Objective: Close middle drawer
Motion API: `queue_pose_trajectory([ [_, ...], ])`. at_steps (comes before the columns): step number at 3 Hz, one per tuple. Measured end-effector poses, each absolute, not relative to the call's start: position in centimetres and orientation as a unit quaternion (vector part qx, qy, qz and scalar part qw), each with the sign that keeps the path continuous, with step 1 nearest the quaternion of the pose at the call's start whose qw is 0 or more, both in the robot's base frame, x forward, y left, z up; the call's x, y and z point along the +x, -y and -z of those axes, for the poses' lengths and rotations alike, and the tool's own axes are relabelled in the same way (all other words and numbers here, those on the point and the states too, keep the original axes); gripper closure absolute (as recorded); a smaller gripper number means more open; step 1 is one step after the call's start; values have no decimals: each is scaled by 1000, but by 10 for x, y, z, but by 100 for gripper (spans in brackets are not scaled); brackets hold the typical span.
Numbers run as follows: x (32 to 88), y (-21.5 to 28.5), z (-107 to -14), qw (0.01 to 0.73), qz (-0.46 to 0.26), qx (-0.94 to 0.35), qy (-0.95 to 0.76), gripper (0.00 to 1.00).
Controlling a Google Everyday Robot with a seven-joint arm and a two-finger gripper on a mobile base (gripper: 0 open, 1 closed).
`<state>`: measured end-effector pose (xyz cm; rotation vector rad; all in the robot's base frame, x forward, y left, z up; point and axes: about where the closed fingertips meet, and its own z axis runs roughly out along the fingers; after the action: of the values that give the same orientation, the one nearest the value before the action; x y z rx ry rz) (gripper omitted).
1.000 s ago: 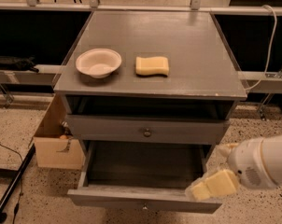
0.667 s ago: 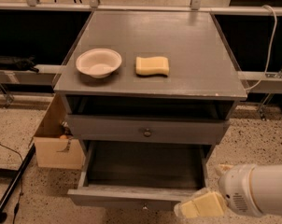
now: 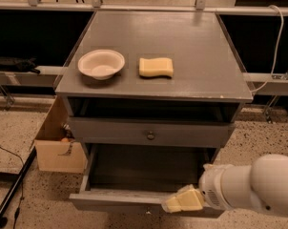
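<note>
The middle drawer [image 3: 116,199] is the grey one pulled far out at the bottom of the cabinet, its dark inner floor [image 3: 144,168] exposed and empty. Its small knob barely shows at the lower edge of the front panel. My gripper [image 3: 182,202], with cream fingers wide open, sits at the top edge of the drawer's front panel, right of centre. It holds nothing. My white arm [image 3: 258,187] comes in from the lower right.
Above it is a closed grey drawer front [image 3: 106,132] with a round knob, and a dark slot over that. A white bowl [image 3: 101,63] and a yellow sponge [image 3: 156,67] lie on the cabinet top. A cardboard box [image 3: 58,151] stands on the floor at left.
My gripper has moved left and slightly down, from the drawer's right front corner to its front panel nearer the centre. The drawer has not visibly moved.
</note>
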<state>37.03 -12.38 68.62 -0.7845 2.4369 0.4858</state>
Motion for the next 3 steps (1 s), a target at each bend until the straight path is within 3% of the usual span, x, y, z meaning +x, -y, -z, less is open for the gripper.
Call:
queue_pose_trajectory([
  [1, 399, 128, -646, 242, -149, -295, -912, 0],
  [3, 380, 131, -615, 214, -156, -293, -919, 0],
])
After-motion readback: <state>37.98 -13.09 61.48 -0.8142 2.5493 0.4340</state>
